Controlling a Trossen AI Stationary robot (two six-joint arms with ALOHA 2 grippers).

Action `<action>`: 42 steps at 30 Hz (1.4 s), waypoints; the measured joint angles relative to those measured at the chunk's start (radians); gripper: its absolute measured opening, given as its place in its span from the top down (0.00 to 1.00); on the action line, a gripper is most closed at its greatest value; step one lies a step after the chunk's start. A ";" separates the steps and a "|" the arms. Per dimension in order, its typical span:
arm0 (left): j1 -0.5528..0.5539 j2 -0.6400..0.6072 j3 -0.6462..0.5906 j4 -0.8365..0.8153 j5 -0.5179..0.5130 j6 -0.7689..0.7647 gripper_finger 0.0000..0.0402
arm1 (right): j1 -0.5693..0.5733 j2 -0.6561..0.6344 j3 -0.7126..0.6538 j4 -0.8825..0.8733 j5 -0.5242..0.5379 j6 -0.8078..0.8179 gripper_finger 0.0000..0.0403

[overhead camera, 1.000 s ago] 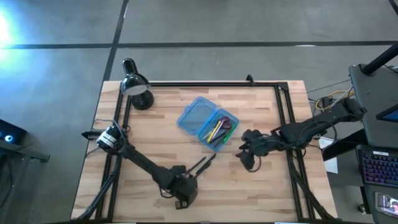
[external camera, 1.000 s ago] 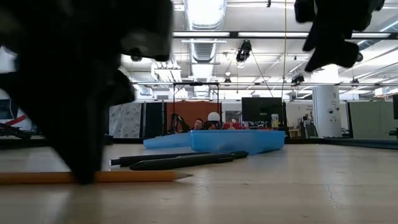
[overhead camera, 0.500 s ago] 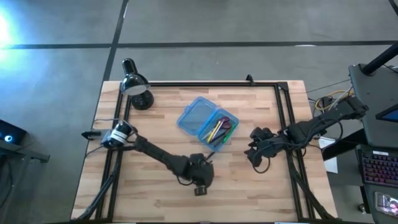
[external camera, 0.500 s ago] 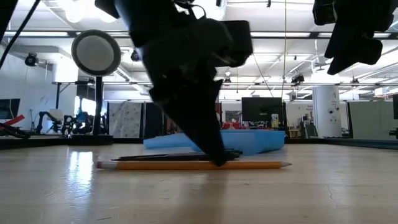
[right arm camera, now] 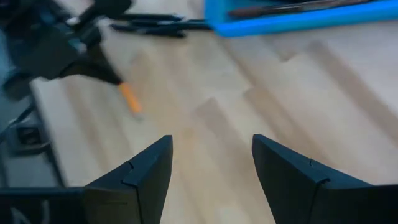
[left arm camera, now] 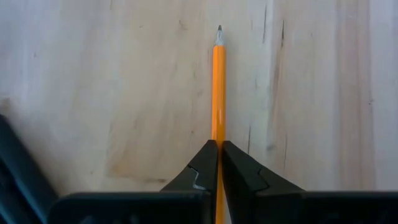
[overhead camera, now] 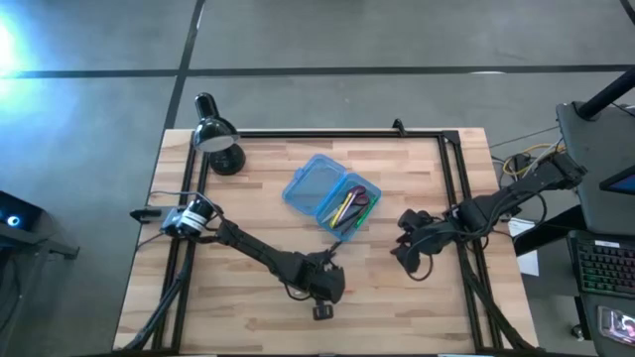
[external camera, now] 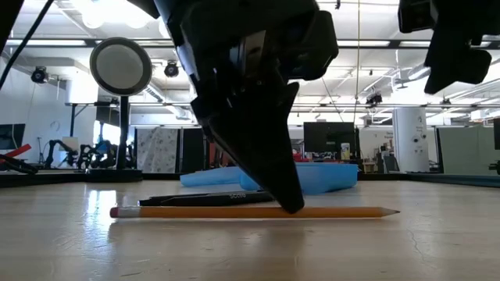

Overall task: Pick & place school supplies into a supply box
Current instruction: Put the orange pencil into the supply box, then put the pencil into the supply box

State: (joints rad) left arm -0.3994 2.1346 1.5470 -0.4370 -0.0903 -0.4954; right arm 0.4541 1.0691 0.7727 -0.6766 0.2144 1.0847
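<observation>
On the table near its front edge: left gripper (left arm camera: 217, 163) shut above the orange pencil (left arm camera: 217, 87), pencil lying flat on the wood.
Light, stiff, thin, likely to roll or pivot; fingers look about mid-shaft, fine. Supply box (overhead camera: 330, 195) sits open nearby. Right gripper (right arm camera: 211, 165) hovers spread, empty.

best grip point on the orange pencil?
Mid-shaft, from straight above, fingers across its width. The orange pencil lies flat on the table, thin and round, so ends would tip it. The left gripper is already above it, but shut.
</observation>
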 joint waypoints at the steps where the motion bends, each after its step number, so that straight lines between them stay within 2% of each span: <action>1: -0.002 0.000 0.003 0.000 0.000 -0.001 0.99 | 0.000 0.000 -0.006 0.023 -0.022 -0.011 0.48; 5: -0.012 0.000 0.021 -0.019 -0.043 -0.027 0.96 | 0.002 0.000 -0.036 0.129 -0.060 -0.030 0.48; 11: -0.026 -0.002 0.077 -0.080 -0.068 -0.073 0.85 | 0.006 0.040 -0.080 0.261 -0.100 0.060 0.52; 15: -0.041 -0.002 0.089 -0.082 -0.068 -0.081 0.81 | 0.016 0.110 -0.081 0.346 -0.132 0.083 0.57; 19: -0.065 -0.006 0.127 -0.195 -0.064 -0.190 0.81 | 0.048 0.200 -0.072 0.439 -0.167 0.061 0.60; 23: -0.139 -0.009 0.144 -0.274 -0.067 -0.293 0.81 | 0.072 0.305 -0.056 0.458 -0.215 0.017 0.65; 26: -0.202 -0.009 0.134 -0.299 -0.081 -0.397 0.81 | 0.078 0.365 -0.035 0.466 -0.215 -0.043 0.71; 31: -0.274 -0.009 0.134 -0.412 -0.252 -0.657 0.81 | 0.082 0.431 0.004 0.486 -0.187 -0.208 0.82; 34: -0.291 -0.009 0.133 -0.457 -0.276 -0.832 0.81 | 0.080 0.458 0.013 0.488 -0.199 -0.227 0.89; 37: -0.291 -0.009 0.109 -0.480 -0.264 -1.025 0.81 | 0.074 0.488 0.013 0.506 -0.226 -0.180 0.96; 39: -0.287 -0.009 0.095 -0.491 -0.263 -1.134 0.81 | 0.066 0.509 0.013 0.534 -0.240 -0.101 0.97; 42: -0.291 -0.009 0.092 -0.479 -0.270 -1.173 0.81 | 0.053 0.549 0.018 0.605 -0.259 0.047 0.98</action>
State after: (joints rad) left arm -0.6899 2.1258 1.6390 -0.9157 -0.3602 -1.6682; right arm 0.5073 1.6180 0.7902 -0.0714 -0.0450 1.1315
